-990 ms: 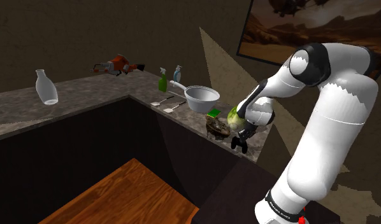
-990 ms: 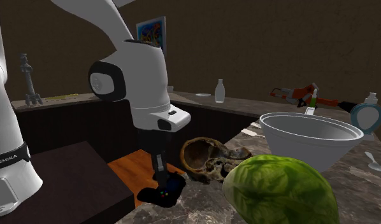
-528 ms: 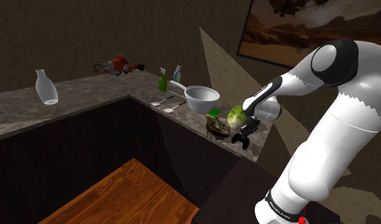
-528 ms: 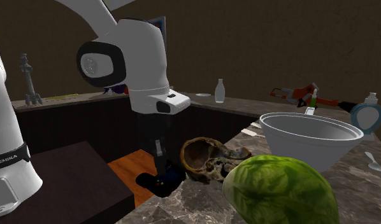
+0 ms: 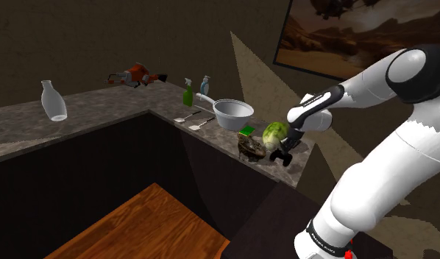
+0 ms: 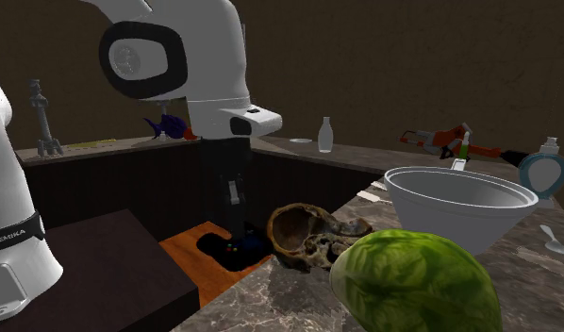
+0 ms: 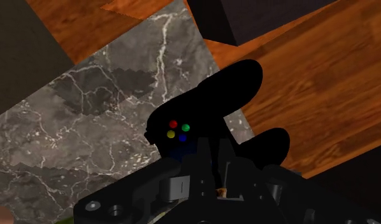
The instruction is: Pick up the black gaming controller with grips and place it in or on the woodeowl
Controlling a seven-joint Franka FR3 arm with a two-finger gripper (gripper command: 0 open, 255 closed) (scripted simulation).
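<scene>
Where the marble counter point(image 7: 87, 127) ends, the pincer point(image 7: 207, 156) holds the black controller point(image 7: 211, 105) clasped.

Dark marble counter point(image 5: 101, 114) wraps a wooden floor point(image 5: 137, 228) beneath brown walls point(image 5: 79, 37).

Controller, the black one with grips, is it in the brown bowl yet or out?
Out. The black controller is clasped in the hand beside the brown bowl, not inside it.
</scene>
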